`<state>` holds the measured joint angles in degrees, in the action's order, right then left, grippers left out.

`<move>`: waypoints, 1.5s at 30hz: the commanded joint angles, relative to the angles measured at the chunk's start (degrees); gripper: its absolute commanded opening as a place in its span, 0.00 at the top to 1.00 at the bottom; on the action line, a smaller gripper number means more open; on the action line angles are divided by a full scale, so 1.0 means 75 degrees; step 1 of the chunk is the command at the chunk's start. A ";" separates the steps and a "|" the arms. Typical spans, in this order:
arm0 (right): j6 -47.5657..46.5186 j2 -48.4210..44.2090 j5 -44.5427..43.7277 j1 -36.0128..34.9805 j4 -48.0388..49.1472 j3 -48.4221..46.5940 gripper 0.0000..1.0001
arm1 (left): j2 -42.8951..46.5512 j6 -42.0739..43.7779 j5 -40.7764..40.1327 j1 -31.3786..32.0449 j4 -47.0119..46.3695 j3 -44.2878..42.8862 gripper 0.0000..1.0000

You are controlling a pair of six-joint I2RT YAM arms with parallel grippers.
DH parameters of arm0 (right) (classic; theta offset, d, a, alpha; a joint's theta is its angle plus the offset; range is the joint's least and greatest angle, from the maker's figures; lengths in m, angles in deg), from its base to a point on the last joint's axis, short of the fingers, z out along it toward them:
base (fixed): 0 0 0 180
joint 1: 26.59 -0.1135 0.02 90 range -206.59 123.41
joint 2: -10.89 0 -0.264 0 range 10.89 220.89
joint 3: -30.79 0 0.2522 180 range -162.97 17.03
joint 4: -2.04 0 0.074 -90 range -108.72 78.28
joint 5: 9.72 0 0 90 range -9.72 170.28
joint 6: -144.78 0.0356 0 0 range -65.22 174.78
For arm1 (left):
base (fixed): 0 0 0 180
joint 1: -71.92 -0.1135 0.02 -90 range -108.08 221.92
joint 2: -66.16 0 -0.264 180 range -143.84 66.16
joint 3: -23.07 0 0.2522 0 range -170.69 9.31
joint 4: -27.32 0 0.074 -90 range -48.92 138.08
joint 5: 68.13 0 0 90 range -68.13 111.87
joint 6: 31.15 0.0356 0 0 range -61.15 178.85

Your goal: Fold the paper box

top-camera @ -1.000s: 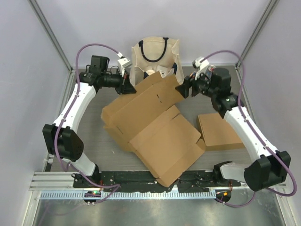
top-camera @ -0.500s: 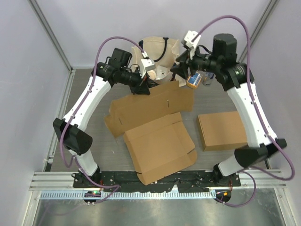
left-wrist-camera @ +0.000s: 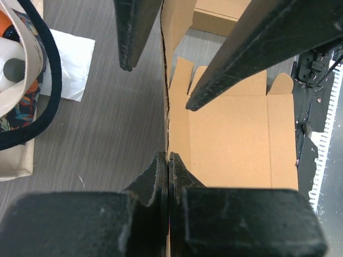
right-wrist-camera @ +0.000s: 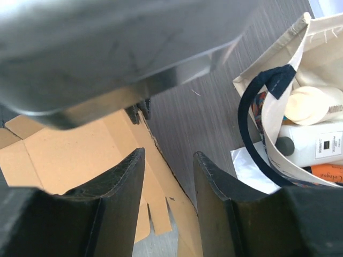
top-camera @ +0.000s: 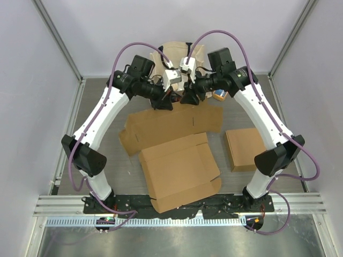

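The paper box (top-camera: 177,160) is an unfolded brown cardboard blank lying across the table, its far panel (top-camera: 171,120) raised. My left gripper (top-camera: 165,101) is shut on that panel's top edge; in the left wrist view the gripper (left-wrist-camera: 168,160) pinches the thin cardboard edge (left-wrist-camera: 165,96). My right gripper (top-camera: 188,99) sits right beside it, open. In the right wrist view that gripper (right-wrist-camera: 169,163) straddles the cardboard edge (right-wrist-camera: 161,155), and the fingers (right-wrist-camera: 131,176) do not touch it. The right gripper's fingers (left-wrist-camera: 241,53) also show in the left wrist view, one on each side of the edge.
A cream tote bag (top-camera: 177,53) with dark handles and bottles (right-wrist-camera: 316,142) inside stands just behind both grippers. A white sheet (left-wrist-camera: 69,59) lies at its foot. A folded cardboard box (top-camera: 246,150) rests at the right, and a small orange and blue item (top-camera: 220,95) at the back right.
My right arm has swung left along the box's far edge to beside the left gripper, its jaws narrowing. The box has shifted and its raised panel now stands between both grippers.
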<state>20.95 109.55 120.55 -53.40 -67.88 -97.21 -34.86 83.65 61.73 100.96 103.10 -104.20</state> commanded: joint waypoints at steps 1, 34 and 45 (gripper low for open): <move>-0.0084 -0.0181 0.0489 -0.0070 -0.0048 0.0055 0.54 | 0.0296 0.0163 0.0077 0.0019 -0.0007 -0.0216 1.00; 0.0221 -0.0637 0.0302 -0.0164 0.1500 0.1614 0.82 | 0.1257 -0.0223 0.0138 -0.0075 -0.0932 0.0662 0.96; 0.0232 -0.1610 0.1017 0.0516 0.1851 0.2645 0.98 | 0.3167 -0.1583 0.0054 -0.1387 -0.3159 0.3627 0.73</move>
<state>22.72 102.57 126.19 -50.91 -57.69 -77.43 -15.29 75.08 62.36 91.30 85.49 -79.92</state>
